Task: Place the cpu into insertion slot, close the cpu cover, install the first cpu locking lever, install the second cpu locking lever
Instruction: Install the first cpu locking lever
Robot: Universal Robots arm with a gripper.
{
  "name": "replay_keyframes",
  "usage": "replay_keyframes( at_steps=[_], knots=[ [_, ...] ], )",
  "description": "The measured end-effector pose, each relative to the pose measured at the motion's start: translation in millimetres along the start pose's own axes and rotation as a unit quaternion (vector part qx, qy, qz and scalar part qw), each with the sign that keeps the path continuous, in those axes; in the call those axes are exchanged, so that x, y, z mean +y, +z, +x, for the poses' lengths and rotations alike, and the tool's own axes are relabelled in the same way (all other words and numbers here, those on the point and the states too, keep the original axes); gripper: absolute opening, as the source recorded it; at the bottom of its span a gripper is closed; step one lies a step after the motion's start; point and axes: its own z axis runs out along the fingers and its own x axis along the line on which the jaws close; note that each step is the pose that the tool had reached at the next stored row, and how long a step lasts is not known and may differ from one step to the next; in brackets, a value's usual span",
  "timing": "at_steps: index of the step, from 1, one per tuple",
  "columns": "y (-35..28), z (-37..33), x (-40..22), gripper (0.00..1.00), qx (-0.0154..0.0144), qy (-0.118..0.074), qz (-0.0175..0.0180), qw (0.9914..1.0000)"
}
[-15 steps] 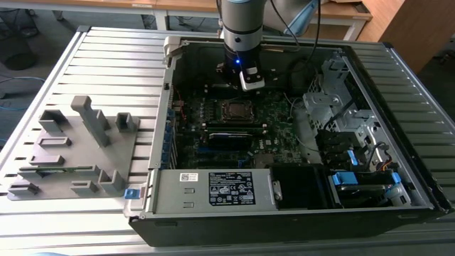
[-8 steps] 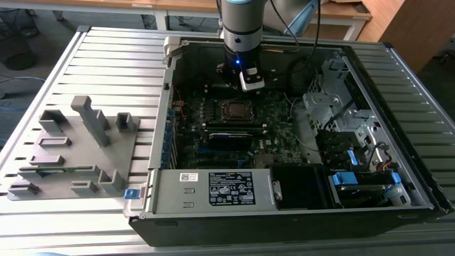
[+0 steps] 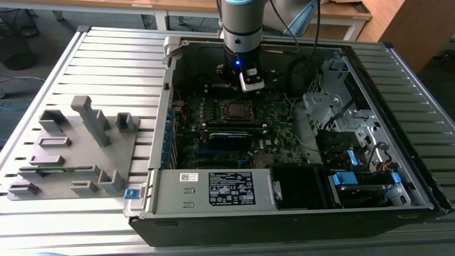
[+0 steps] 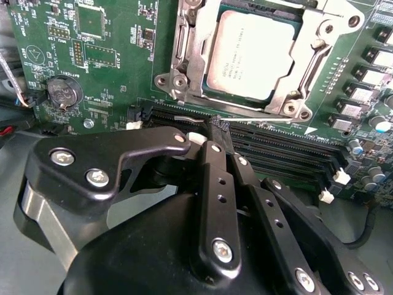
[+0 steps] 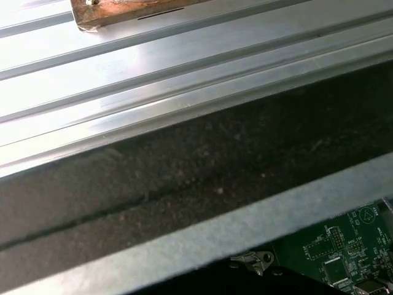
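Starting at the exterior view's left, I see a grey holding fixture (image 3: 71, 144) with upright blocks sitting on the slatted aluminium counter (image 3: 114, 58). Just beside it, toward the middle, the open computer case (image 3: 162, 122) lies on its side with the green motherboard (image 3: 277, 138) facing up. The arm (image 3: 242, 26) reaches down into the far part of the case. Its gripper (image 3: 249, 85) hangs close over the board, just beyond the insertion slot (image 3: 235, 110). A labelled power supply (image 3: 213, 189) sits along the near edge of the case. The drive cage (image 3: 334, 106) and some blue clips (image 3: 344, 178) sit toward the exterior view's right.

In the second wrist view a round coin cell (image 4: 64, 92) sits on the board, well apart from the socket. My fingers (image 4: 215, 178) are pressed together. Their tips are down between the socket and the long black memory slots (image 4: 282, 150), right at the end of a thin silver locking lever (image 4: 190, 117). They do not pinch it, at most they touch it. The cpu (image 4: 255, 55) is seated in the slot, silver top up, and the cpu cover (image 4: 310, 67) lies flat around it.

In the first wrist view the counter's slats run alongside the case's grey wall, with a corner of the motherboard beyond it.
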Motion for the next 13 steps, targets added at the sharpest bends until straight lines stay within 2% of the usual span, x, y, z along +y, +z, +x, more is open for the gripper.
replay_keyframes(
  at_steps=[6, 13],
  knots=[
    [1.5, 0.1, -0.3, 0.11, -0.0016, -0.001, 0.0048, 0.99999],
    [3.0, -0.1, -1.2, 0.11, -0.0027, -0.001, 0.0081, 0.99996]
  ],
)
